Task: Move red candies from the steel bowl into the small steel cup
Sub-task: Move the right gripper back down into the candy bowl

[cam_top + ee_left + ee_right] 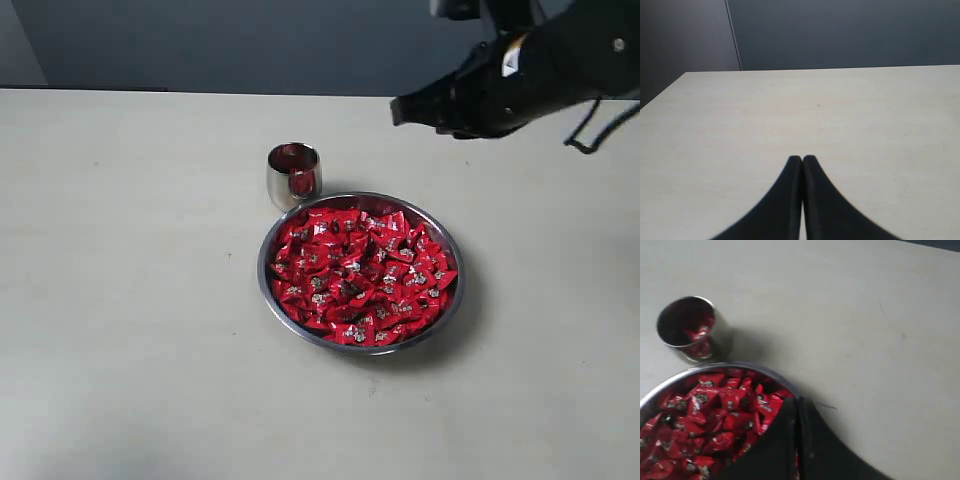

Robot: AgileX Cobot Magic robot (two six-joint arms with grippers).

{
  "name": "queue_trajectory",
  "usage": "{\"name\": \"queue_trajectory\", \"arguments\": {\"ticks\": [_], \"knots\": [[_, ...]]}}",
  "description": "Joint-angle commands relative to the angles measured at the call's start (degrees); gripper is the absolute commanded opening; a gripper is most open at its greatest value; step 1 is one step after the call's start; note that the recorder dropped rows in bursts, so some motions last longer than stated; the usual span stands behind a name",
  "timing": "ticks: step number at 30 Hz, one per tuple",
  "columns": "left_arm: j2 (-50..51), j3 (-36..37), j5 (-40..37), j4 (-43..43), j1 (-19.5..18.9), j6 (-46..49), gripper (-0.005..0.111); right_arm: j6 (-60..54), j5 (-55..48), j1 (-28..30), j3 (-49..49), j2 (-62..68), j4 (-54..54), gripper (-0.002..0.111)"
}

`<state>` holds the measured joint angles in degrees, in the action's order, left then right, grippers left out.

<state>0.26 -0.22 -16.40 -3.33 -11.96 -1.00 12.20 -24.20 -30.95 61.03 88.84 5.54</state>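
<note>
Tabletop point(130, 300) steel bowl point(262, 270) of red candies point(360, 275) lies below closed right fingers point(782, 445).

A lab-like robot test room: plain pale table point(130, 330), dark grey wall panels point(840, 30) behind it, black robot arm point(560, 60) overhead.

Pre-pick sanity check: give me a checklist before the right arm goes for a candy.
1. Right gripper open for a pick: not ok, shut and empty.
2. Cup upright beside bowl: ok.
3. Room in cup: ok, one candy visible low inside.
4. Candies in bowl: ok, plenty.
5. Left gripper clear of bowl: ok, shut over bare table.
</note>
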Motion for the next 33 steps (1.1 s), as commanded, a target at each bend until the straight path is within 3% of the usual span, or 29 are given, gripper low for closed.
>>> {"name": "queue_trajectory", "arguments": {"ticks": [1, 4, 8, 15, 17, 31, 33], "knots": [[-0.3, 0.2, 0.1, -0.3, 0.3, -0.1, 0.0, 1.2, 4.9, 2.9, -10.4, -7.3, 1.6, -0.001], [-0.3, 0.2, 0.1, -0.3, 0.3, -0.1, 0.0, 0.8, 3.7, 2.9, -16.4, -11.1, 1.8, -0.001], [-0.3, 0.2, 0.1, -0.3, 0.3, -0.1, 0.0, -2.3, -1.7, 2.9, -17.0, -10.4, -2.5, -0.001], [-0.3, 0.2, 0.1, -0.3, 0.3, -0.1, 0.0, -35.2, -2.8, 2.9, -16.9, -6.7, -31.7, -0.001], [-0.3, 0.2, 0.1, -0.3, 0.3, -0.1, 0.0, -41.1, -4.7, 2.9, -16.3, -5.4, -35.3, -0.001], [-0.3, 0.2, 0.1, -0.3, 0.3, -0.1, 0.0, -45.4, -11.8, 2.9, -10.7, 2.2, -35.5, -0.001], [-0.3, 0.2, 0.1, -0.3, 0.3, -0.1, 0.0, -45.4, -12.4, 2.9, -10.2, 3.3, -35.6, 0.003]]}}
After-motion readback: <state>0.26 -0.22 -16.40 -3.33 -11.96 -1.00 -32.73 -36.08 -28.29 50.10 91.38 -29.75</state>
